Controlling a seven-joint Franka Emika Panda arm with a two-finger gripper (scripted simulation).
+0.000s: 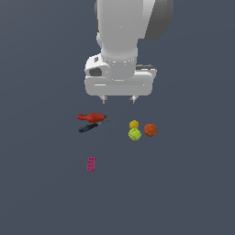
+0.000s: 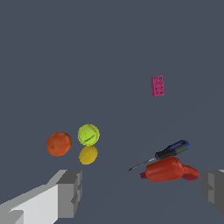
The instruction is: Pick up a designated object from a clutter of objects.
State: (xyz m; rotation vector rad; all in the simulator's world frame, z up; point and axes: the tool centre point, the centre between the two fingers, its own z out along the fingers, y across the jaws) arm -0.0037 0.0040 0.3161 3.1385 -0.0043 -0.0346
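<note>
The gripper [image 1: 119, 99] hangs spread wide and empty above the worktop [image 1: 193, 193]. The yellow ball [image 1: 134, 124] lies touching the green ball [image 1: 134, 134] at its 12 o'clock, orange ball [image 1: 150, 130] beside. Farther off lie a red tool [image 1: 92, 117], screwdriver [image 1: 90, 127] and pink block [image 1: 91, 164].

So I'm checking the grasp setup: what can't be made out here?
- Gripper: wrist view's edges cut off both fingers.
- Dark tool: tiny in the exterior view; contact with the red tool unclear.
</note>
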